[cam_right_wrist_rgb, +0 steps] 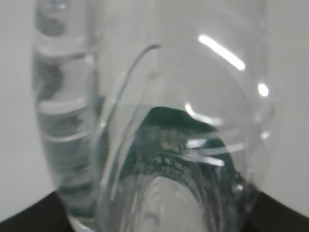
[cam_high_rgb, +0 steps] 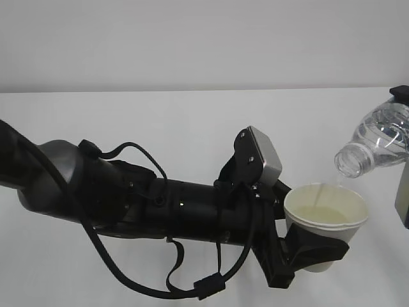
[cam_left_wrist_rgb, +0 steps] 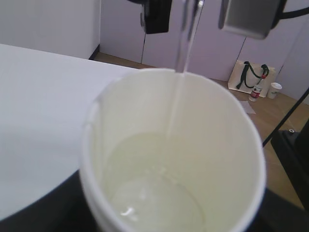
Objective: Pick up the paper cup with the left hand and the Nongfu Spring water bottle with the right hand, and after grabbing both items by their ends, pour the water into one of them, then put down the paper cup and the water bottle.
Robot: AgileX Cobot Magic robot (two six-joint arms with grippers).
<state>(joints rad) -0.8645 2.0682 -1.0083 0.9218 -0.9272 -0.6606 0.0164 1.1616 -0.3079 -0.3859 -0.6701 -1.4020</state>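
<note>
While the left pincer (cam_high_rgb: 313, 246) clamps the paper cup (cam_high_rgb: 326, 214) above the counter (cam_high_rgb: 160, 121) and the right pincer (mostly out of frame) grips the tilted Nongfu Spring water bottle (cam_high_rgb: 377, 141), water (cam_left_wrist_rgb: 181, 53) streams into the cup, so pouring is underway and setting both down remains.
</note>
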